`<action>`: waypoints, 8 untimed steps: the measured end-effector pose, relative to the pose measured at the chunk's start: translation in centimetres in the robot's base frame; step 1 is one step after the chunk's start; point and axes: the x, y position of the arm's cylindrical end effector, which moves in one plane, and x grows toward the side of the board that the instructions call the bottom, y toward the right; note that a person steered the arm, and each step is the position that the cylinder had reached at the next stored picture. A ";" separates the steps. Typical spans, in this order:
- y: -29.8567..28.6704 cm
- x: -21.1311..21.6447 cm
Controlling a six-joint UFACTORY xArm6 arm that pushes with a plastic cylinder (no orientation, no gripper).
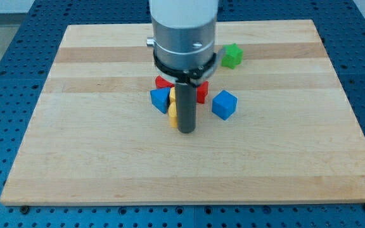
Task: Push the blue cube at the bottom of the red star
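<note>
Near the middle of the counter (106,158) you see my tip (187,131) planted just in front of a tight cluster of blocks. This rod has no grasping tool, so nothing is clenched or held. Just right of my tip, a little apart, sits the blue cube (224,104). Behind the rod, largely hidden, lies a red block (201,92), its shape unclear. Left of the rod you find another blue block (160,99) and, touching the rod's left side, a yellow block (172,113). Farther back on the right stands a green block (232,56).
</note>
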 end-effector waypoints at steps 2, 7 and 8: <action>-0.6 2.3; 9.7 -3.8; 7.8 -3.7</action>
